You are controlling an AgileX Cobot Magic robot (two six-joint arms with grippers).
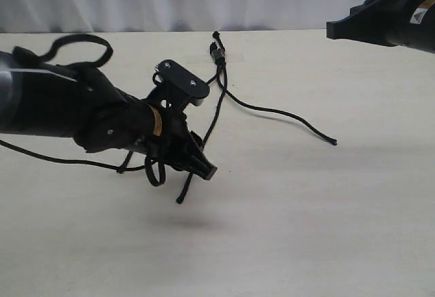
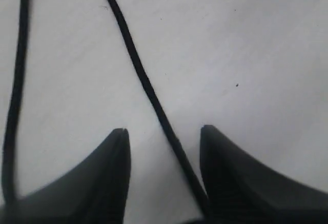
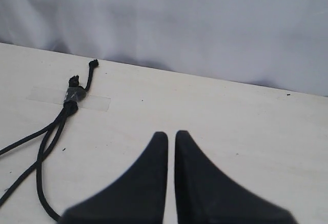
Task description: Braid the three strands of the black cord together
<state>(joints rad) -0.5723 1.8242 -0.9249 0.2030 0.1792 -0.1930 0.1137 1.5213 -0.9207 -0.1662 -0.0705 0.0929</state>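
The black cord [image 1: 217, 49] lies on the pale worktop [image 1: 326, 215]. Its bound head sits at 12 o'clock of the exterior view, near the far edge, and a strip of clear tape [image 3: 87, 100] crosses it. The strands are loose and unbraided. From the head, one strand [image 1: 285, 113] runs out toward 4 o'clock and ends at a small knobbed tip, well apart from the others. A second strand [image 1: 211, 124] runs toward 7 o'clock and passes under the left end effector [image 1: 201, 165], with its tip just beyond. I cannot tell where the third runs, since the left arm [image 1: 61, 103] covers that area.

The left end effector [image 2: 164, 129] hangs low over the worktop at about 8 o'clock with its jaws wide apart. A strand [image 2: 148, 88] lies in the gap, close to one finger [image 2: 230, 172], ungripped. Another strand [image 2: 18, 80] lies outside the other finger.

The right end effector [image 3: 171, 133] is closed on nothing, raised at 2 o'clock, facing the taped head [image 3: 73, 95].
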